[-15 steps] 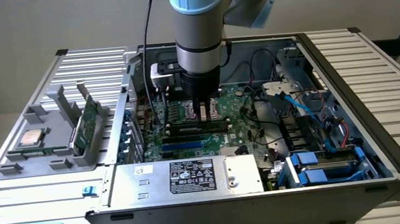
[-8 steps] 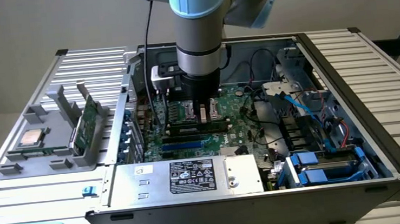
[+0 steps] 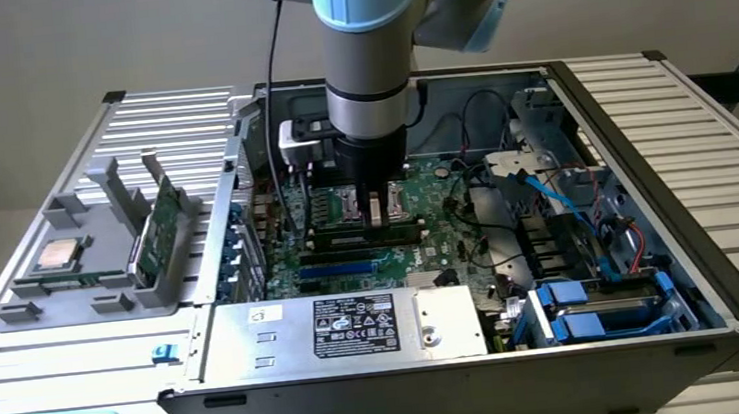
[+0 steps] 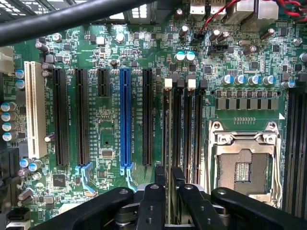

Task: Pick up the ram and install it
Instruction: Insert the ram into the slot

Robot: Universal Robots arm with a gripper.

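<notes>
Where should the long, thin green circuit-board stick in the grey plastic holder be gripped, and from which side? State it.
Grip the long, thin green circuit-board stick at the middle of its upper long edge, pinching its two flat faces, coming down from above. It stands on edge in the grey plastic holder, whose uprights flank it, so the top looks the freest part.

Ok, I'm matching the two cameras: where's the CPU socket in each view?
Exterior view: CPU socket near picture centre, silver frame showing either side of the end effector.
Wrist view: CPU socket, silver frame beside the black memory slots.
Shared landmark: the blue expansion slot.
</notes>
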